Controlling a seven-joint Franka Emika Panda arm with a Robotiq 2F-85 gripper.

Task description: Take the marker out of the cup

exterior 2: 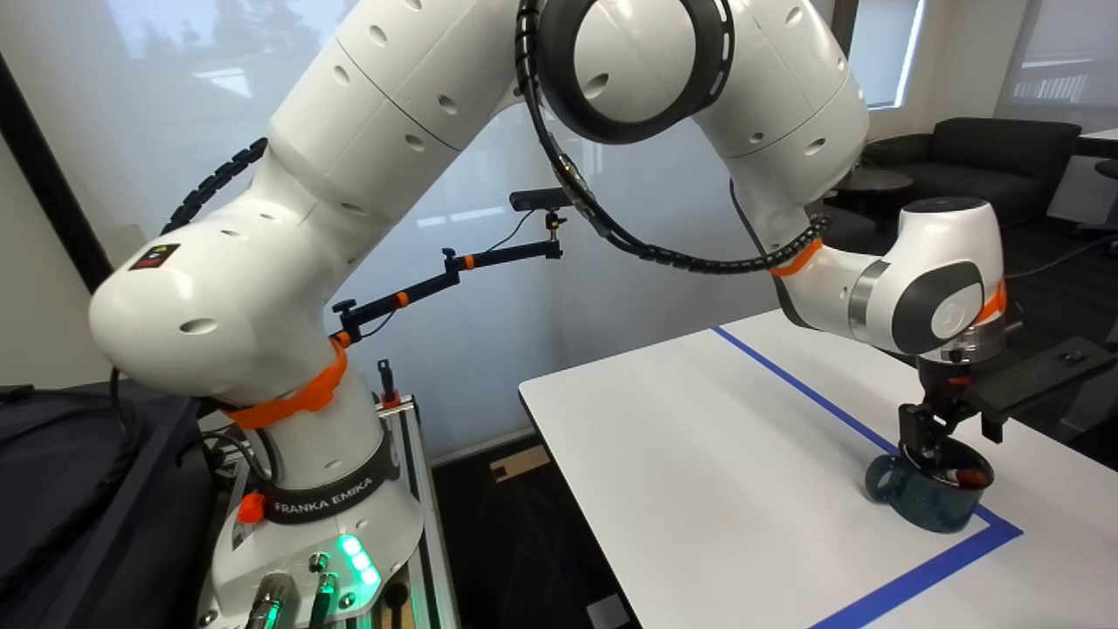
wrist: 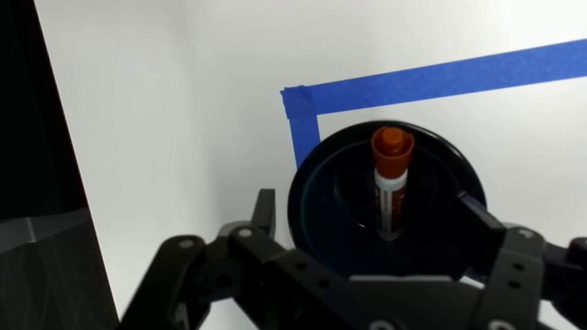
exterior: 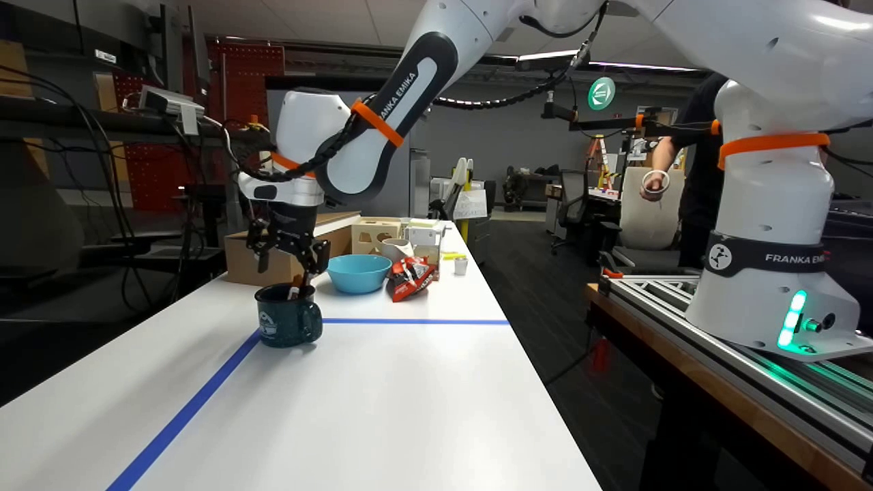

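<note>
Inside the cup [exterior: 290, 319], the marker [wrist: 390, 184] leans, orange end up by the rim. Over the cup's mouth, my pincer [exterior: 290, 266] is spread, pinching nothing; from the wrist, the marker shows between my fingers [wrist: 264, 208], its length across their closing line. I judge closing could catch its sides, if the tips reach deep enough into the cup.

Mkr [wrist: 390, 184] in cup [exterior: 285, 327] (on tbl [exterior: 409, 395]).
</note>
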